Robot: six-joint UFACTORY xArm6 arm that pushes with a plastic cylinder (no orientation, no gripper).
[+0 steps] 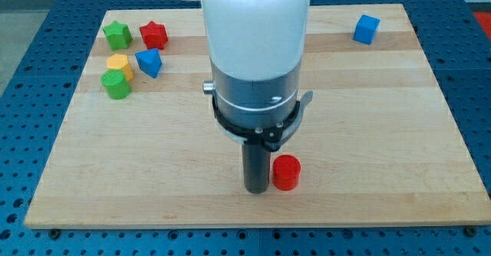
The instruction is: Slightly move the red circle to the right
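The red circle [287, 172] is a short red cylinder standing on the wooden board [383, 133] near the view's bottom, a little right of centre. My tip [255, 189] is the lower end of the dark rod, just left of the red circle and touching or nearly touching its left side. The white and grey arm body above hides the board's middle.
At the view's top left lie a green block [117, 34], a red star-shaped block [153, 34], a yellow block [120, 64], a blue block [149, 61] and a green cylinder [116, 84]. A blue cube [367, 29] sits at the top right.
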